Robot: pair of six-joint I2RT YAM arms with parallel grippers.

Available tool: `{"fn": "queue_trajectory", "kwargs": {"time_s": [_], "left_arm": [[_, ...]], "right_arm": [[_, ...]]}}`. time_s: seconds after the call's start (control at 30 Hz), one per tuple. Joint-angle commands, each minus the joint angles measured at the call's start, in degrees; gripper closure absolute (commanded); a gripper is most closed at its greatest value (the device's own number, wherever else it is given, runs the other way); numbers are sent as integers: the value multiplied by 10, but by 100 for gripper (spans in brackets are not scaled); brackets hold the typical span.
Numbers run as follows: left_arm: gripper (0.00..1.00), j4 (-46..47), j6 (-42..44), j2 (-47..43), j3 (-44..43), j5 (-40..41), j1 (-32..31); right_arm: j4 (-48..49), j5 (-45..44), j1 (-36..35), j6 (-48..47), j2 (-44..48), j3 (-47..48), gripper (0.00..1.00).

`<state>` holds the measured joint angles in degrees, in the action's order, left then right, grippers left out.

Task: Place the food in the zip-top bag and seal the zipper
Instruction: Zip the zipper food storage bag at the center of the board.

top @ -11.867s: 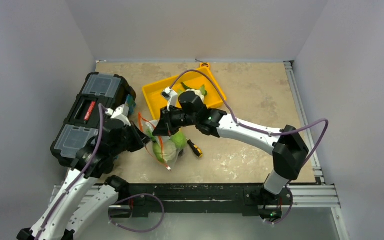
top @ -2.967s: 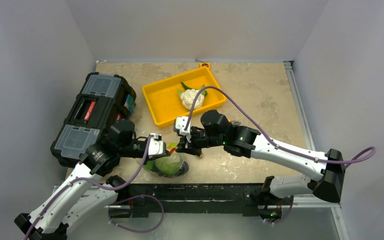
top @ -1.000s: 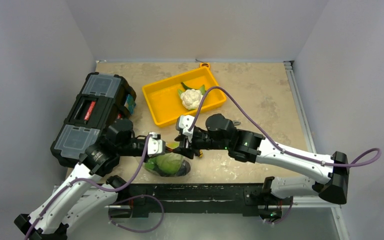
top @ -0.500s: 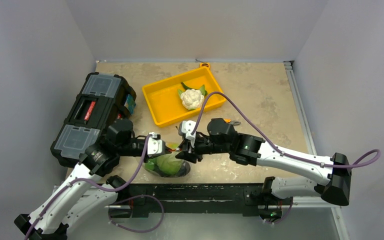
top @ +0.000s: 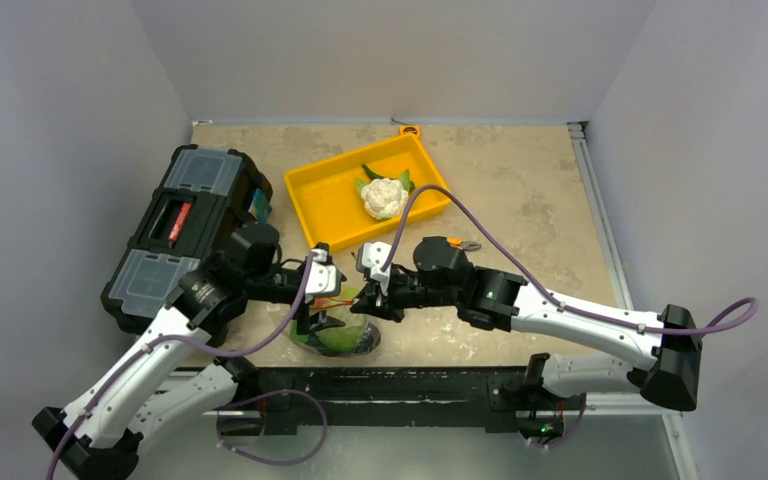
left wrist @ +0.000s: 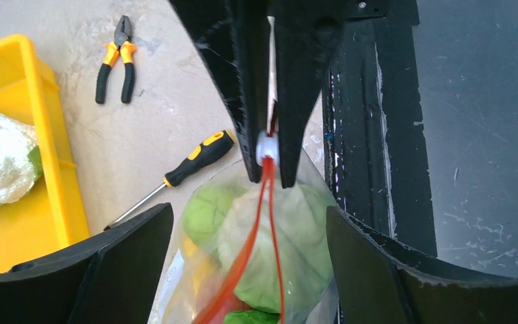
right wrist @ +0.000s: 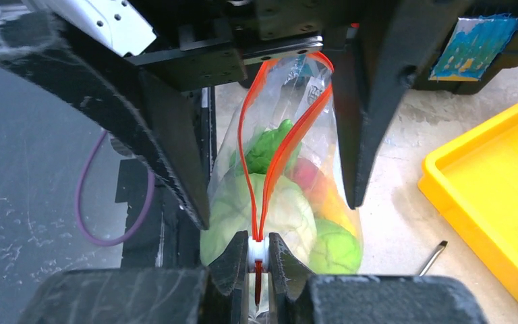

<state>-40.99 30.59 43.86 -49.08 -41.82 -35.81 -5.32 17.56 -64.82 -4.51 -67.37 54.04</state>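
right gripper and left gripper meet over the zip-top bag at the near table edge; jaws unreadable here. cauliflower sits unbagged in the tray. left wrist: left jaws wide apart astride the bag, right clamped on the white slider of the zipper. right wrist: zipper gapes open. bag looks floppy, slick, so grip the zipper, not the plastic. bag bottom cut off.
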Motion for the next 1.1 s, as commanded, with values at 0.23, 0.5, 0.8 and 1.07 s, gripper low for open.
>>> {"fn": "queue_trajectory", "kwargs": {"time_s": [0.23, 0.5, 0.8, 1.07], "left_arm": [[51, -28, -7, 57, -45, -48, -3], [100, -44, 0, 57, -55, -42, -3], [100, 53, -20, -52, 22, 34, -6], [100, 35, -24, -14, 5, 23, -6]], "right_arm": [[-26, 9, -1, -63, 22, 33, 100], [-47, -18, -13, -87, 17, 58, 100], [-114, -59, -13, -3, 16, 92, 56], [-209, -41, -13, 6, -8, 167, 52]]}}
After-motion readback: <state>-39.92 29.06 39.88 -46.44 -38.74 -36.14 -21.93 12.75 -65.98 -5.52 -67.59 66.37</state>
